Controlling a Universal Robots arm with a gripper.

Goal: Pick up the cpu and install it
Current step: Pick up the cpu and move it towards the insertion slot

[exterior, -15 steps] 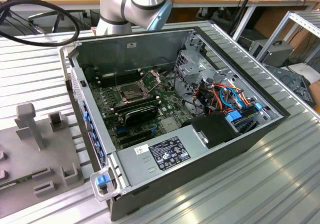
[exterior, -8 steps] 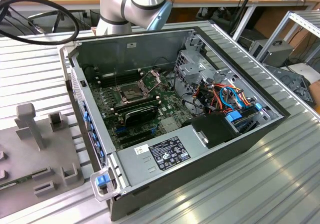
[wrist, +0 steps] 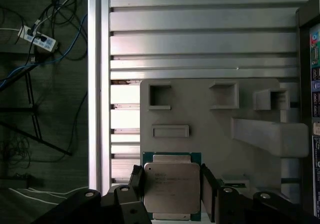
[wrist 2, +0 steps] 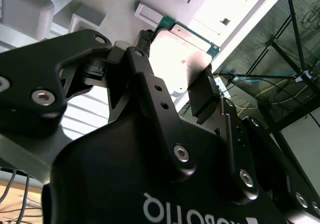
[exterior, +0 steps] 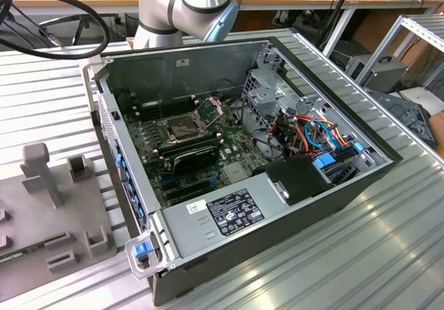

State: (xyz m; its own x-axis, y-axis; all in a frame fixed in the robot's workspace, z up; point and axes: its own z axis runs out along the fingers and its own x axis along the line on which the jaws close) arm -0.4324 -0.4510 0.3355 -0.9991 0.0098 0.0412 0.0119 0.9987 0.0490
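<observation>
We saw a pale silver-grey arm (exterior: 186, 5) built of rounded tube sections, one joint capped in light blue. The gripper (wrist 2: 175, 63) was matte black, with thick angular link bars pinned by silver hex-socket screws. Its narrow fingers (wrist 2: 147, 83) were drilled with small holes, and white lettering ran across its body. The first wrist view showed the same bright screw heads.

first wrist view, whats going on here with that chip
The black gripper has its jaws closed against two sides of the small flat silver-grey square cpu, at the pale grey moulded tray. In the exterior view, the open dark computer case sits nearby, its square socket with the metal frame raised.
</observation>
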